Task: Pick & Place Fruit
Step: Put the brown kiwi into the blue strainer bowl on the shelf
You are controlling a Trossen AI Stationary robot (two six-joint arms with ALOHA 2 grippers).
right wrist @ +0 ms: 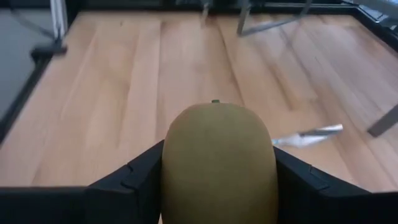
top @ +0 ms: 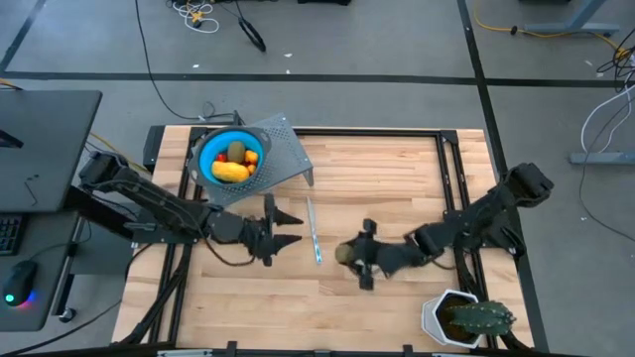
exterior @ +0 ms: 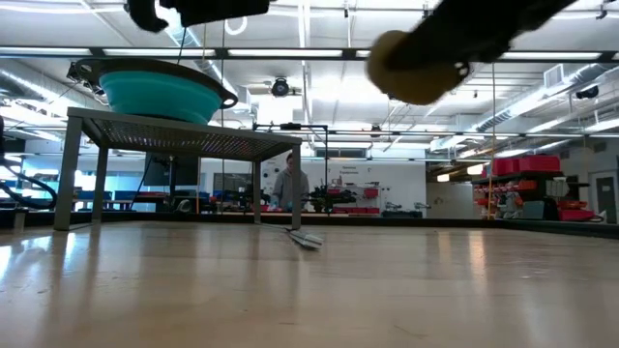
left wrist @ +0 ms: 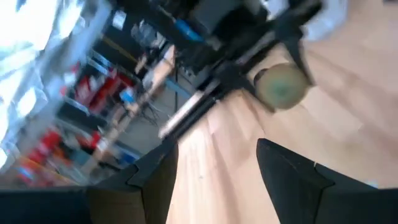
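My right gripper (top: 349, 254) is shut on an olive-brown kiwi (right wrist: 219, 162) and holds it high above the table's middle, as the low view shows (exterior: 411, 66). My left gripper (top: 296, 229) hovers open just left of it, beside the thin silvery-blue stick (top: 314, 230); its wrist view looks at the held kiwi (left wrist: 283, 86). A teal bowl (top: 205, 151) sits on a perforated metal stand (top: 288, 154) at the far left. It holds the yellow oblong (top: 230, 172), a second kiwi (top: 237, 151) and tiny orange-red balls (top: 252, 158). The black ball is out of view. My right gripper pinches the kiwi between its two fingers (right wrist: 140, 177), one on each long side (right wrist: 177, 168). The fingers reach in from the table's right, slanting slightly down, and the kiwi's far end (right wrist: 215, 103) points ahead past them. The kiwi is lifted clear of the table.
A spiky green plant in a white pot (top: 466, 317) stands at the near right corner. The stand's legs (exterior: 68, 174) rise from the wood at the far left. The stick lies flat (exterior: 305, 237) between the two grippers. A person (exterior: 290, 184) stands far behind the table.
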